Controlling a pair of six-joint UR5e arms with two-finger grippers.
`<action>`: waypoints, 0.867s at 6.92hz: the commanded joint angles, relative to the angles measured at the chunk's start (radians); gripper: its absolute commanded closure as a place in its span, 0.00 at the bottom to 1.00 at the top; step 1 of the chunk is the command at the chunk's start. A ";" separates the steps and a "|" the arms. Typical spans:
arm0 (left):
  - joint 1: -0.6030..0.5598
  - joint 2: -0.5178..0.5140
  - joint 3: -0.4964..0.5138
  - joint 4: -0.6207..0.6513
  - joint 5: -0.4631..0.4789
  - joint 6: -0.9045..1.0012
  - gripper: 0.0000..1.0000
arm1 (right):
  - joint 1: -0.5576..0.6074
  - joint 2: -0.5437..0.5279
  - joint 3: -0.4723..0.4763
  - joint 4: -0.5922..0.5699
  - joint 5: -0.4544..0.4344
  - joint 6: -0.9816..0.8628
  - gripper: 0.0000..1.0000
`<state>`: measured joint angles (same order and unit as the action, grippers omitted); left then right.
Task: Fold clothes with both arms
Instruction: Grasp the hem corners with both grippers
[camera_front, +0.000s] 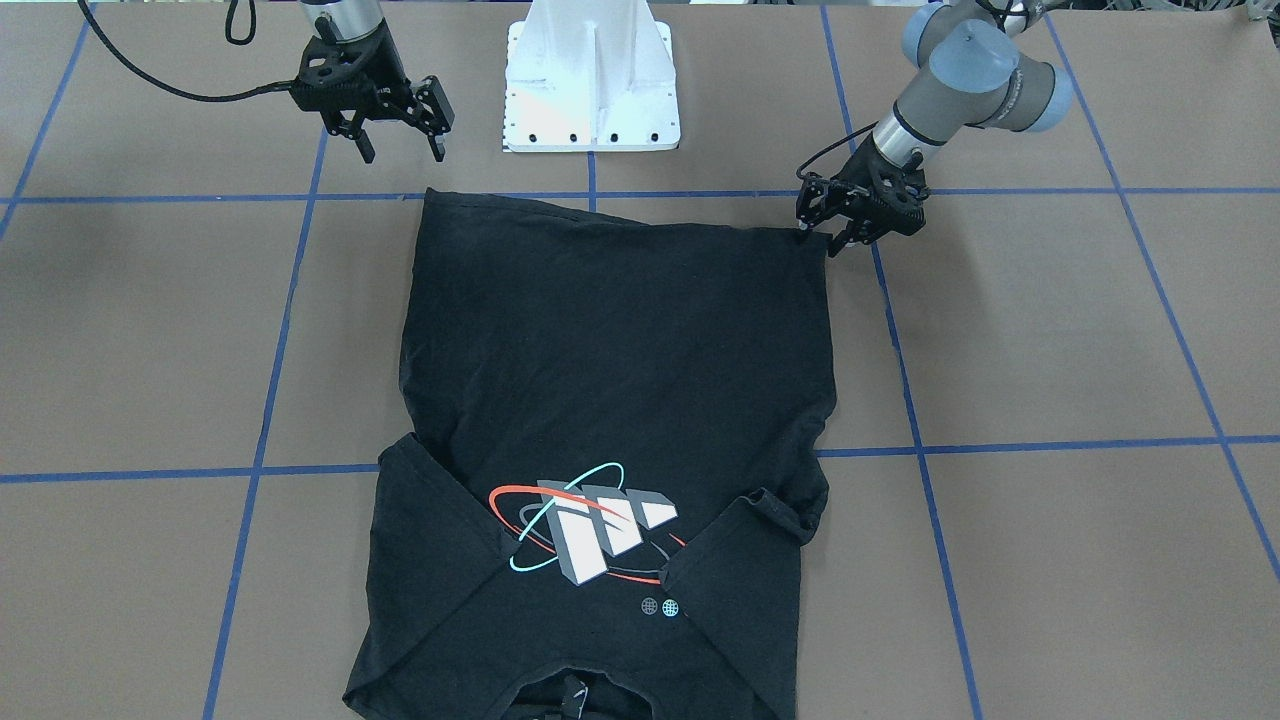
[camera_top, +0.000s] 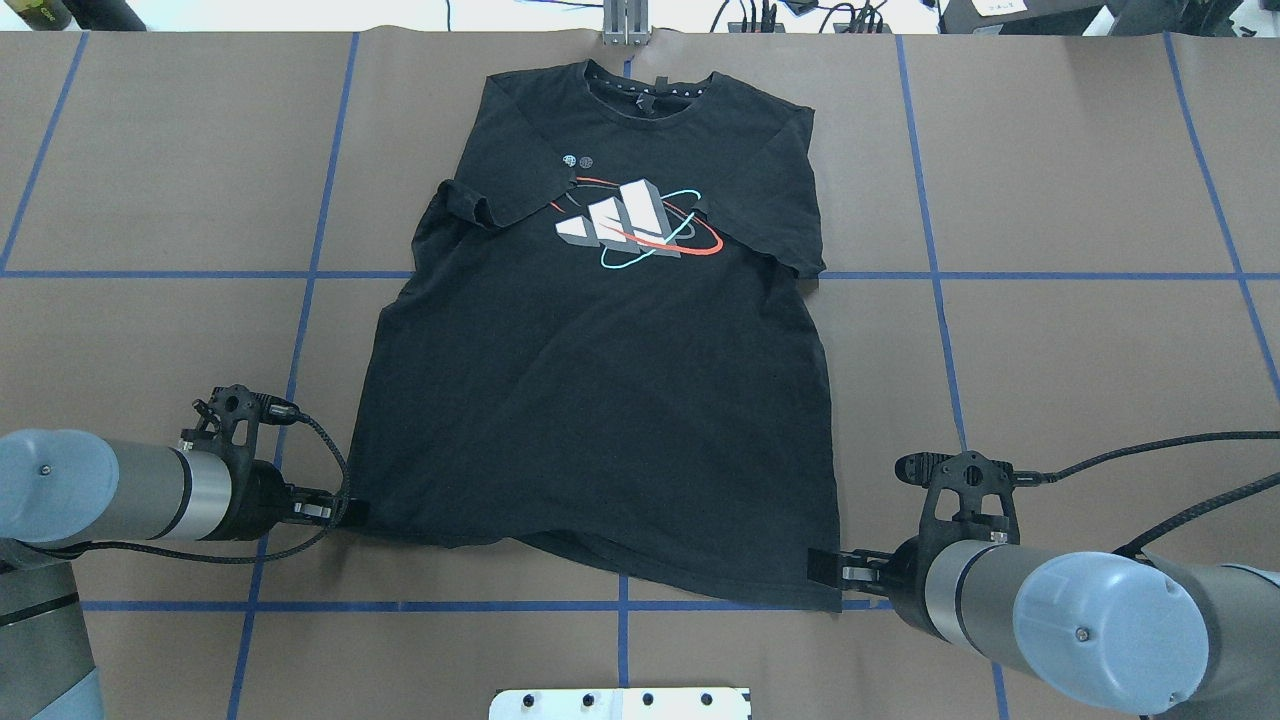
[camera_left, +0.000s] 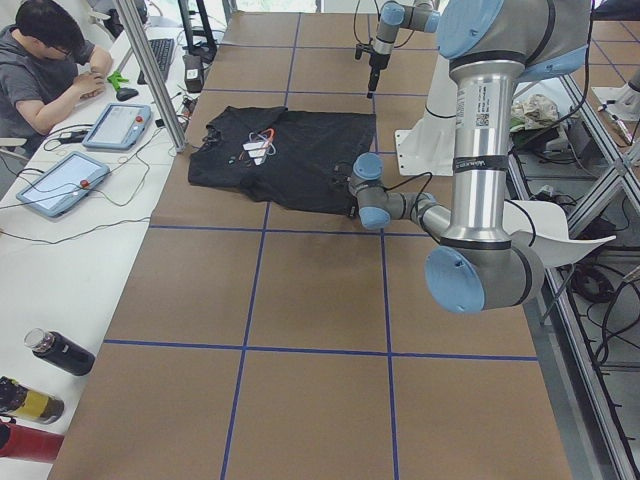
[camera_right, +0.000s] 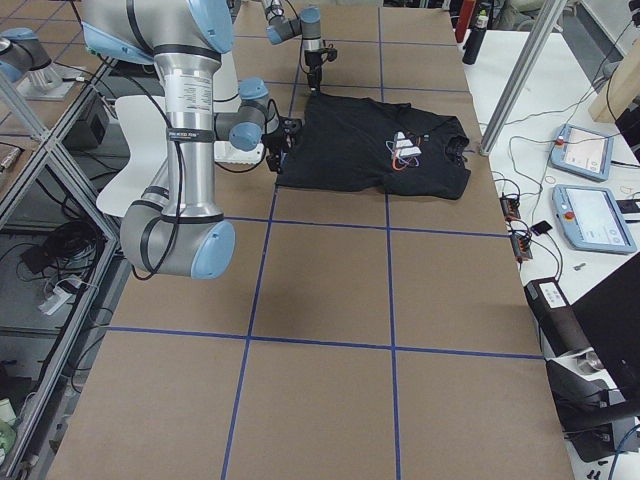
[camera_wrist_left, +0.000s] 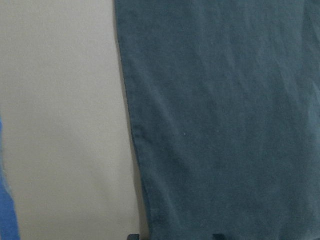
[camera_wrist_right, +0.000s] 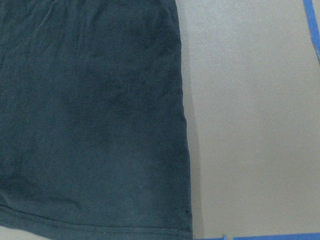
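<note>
The black T-shirt (camera_front: 620, 350) (camera_top: 600, 400) lies flat and print-up on the brown table, collar away from the robot. Both sleeves are folded in over the chest beside the white-block print (camera_top: 635, 225). My left gripper (camera_front: 818, 238) sits low at the hem's left corner (camera_top: 350, 512), open, with its fingertips (camera_wrist_left: 216, 236) apart over the cloth edge. My right gripper (camera_front: 402, 152) hangs open above the other hem corner (camera_top: 822, 568) and holds nothing. The right wrist view looks down on that corner (camera_wrist_right: 175, 220).
The white pedestal base (camera_front: 592, 90) stands just behind the hem. Blue tape lines (camera_top: 930, 270) grid the brown table. A person (camera_left: 45, 60) sits at a side table with tablets (camera_left: 118, 125). Bottles (camera_left: 60, 352) stand near that table's end.
</note>
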<state>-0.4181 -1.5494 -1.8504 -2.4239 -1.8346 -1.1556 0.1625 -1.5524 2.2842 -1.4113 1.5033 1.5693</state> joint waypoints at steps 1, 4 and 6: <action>0.013 0.003 0.000 -0.004 0.000 0.001 0.43 | 0.000 0.000 0.001 0.000 -0.002 0.000 0.00; 0.034 0.005 -0.001 -0.001 -0.005 0.004 0.45 | 0.002 0.000 0.001 0.000 -0.002 0.000 0.00; 0.038 0.043 -0.013 -0.001 -0.009 0.031 0.51 | 0.000 0.000 0.001 0.000 -0.002 0.002 0.00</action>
<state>-0.3835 -1.5257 -1.8590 -2.4263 -1.8412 -1.1405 0.1632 -1.5529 2.2856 -1.4112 1.5018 1.5704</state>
